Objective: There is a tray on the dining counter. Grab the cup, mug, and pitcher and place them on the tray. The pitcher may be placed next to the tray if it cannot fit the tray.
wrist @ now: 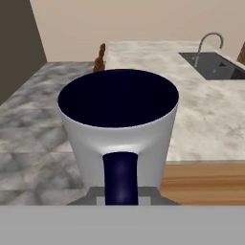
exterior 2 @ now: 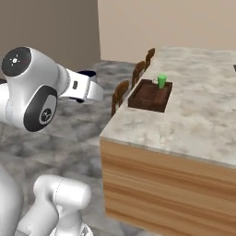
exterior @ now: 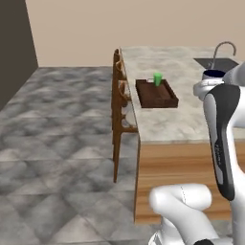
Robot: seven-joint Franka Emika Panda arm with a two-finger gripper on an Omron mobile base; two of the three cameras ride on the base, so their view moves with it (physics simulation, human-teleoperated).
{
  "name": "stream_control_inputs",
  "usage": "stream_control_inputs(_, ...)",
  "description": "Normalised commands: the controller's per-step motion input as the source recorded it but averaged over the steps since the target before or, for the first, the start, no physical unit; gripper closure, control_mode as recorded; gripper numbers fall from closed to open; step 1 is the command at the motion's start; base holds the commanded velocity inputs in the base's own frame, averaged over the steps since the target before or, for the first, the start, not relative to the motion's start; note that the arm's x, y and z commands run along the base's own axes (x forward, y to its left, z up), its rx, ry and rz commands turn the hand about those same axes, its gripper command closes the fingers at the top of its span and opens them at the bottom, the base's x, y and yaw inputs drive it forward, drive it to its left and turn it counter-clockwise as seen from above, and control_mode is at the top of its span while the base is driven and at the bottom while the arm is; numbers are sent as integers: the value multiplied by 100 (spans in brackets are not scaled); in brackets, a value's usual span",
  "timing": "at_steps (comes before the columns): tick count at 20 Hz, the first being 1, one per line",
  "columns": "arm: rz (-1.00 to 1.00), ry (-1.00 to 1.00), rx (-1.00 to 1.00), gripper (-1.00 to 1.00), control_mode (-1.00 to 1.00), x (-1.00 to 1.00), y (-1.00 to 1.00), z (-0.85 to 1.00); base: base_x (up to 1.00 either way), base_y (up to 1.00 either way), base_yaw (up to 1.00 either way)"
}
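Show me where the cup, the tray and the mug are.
cup point(exterior: 157, 79), left base view, its green side wall.
tray point(exterior 2: 148, 98), right base view, its bare brown floor.
mug point(wrist: 143, 143), hand view, its grey outer wall.

Dark brown wooden tray point(exterior: 156, 94) flat on my dining counter point(exterior: 177, 119) near its stool-side edge, green cup point(exterior: 157, 79) upright in the tray's far corner, grey mug point(wrist: 119, 131) with navy inside upright, handle toward me, short of the counter's near end
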Motion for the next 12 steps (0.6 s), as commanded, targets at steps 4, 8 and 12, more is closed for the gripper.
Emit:
stream_control_inputs(4,0,0,0,100,100,0,0,0,63,-1,0)
stream_control_inputs(8,0,0,0,100,100,0,0,0,62,-4,0)
stream_control_inputs(12,0,0,0,100,100,0,0,0,56,-2,0)
